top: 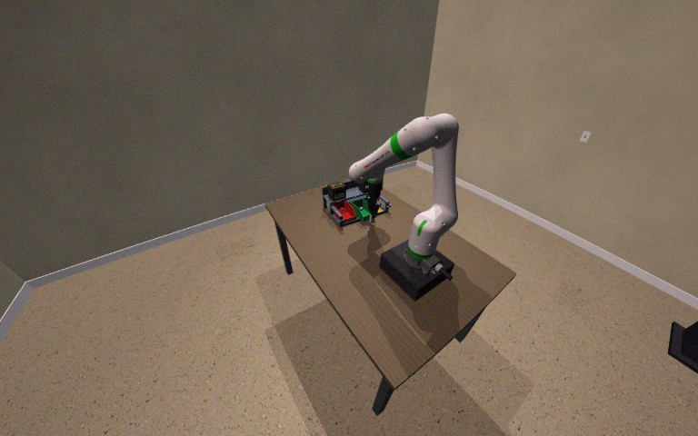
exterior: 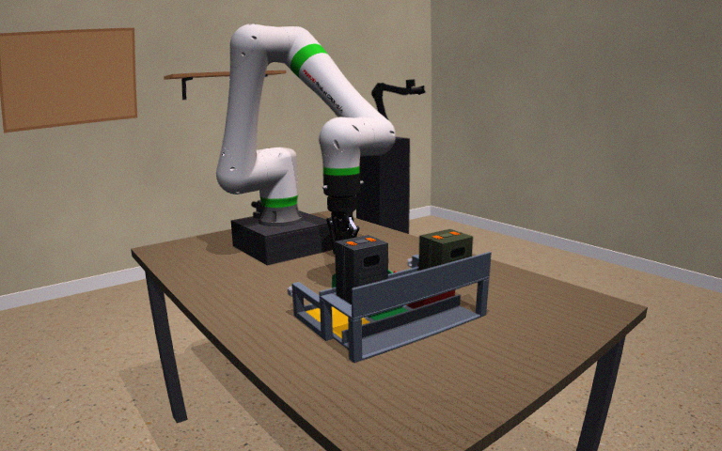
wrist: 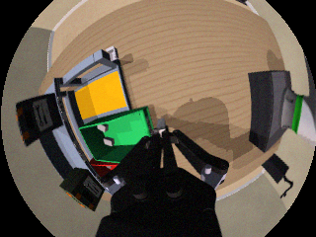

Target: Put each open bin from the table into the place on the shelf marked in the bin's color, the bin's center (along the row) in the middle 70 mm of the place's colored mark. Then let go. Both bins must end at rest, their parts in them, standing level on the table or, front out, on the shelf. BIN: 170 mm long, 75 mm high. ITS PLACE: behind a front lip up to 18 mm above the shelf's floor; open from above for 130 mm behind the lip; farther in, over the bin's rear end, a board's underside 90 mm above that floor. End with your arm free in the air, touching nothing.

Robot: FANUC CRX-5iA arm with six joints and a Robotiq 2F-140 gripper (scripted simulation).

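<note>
The grey shelf (exterior: pixel 394 303) stands on the table. The green bin (wrist: pixel 115 134) sits in the shelf's middle place, front out; it also shows in the top view (top: pixel 363 209). The red bin (top: pixel 344 212) sits in the place beside it, and only its edge shows in the wrist view (wrist: pixel 106 170). My gripper (wrist: pixel 162 123) is shut, with nothing between the fingers. Its tips are at the green bin's front rim; I cannot tell if they touch it. In the exterior view the gripper (exterior: pixel 343 225) hangs behind a black box. Two small white patches show in the green bin.
The yellow-marked place (wrist: pixel 101 95) at the shelf's end holds no bin. A black box (exterior: pixel 362 260) and an olive box (exterior: pixel 445 247) stand on the shelf's top board. The robot base (exterior: pixel 279 241) is on the table behind the shelf.
</note>
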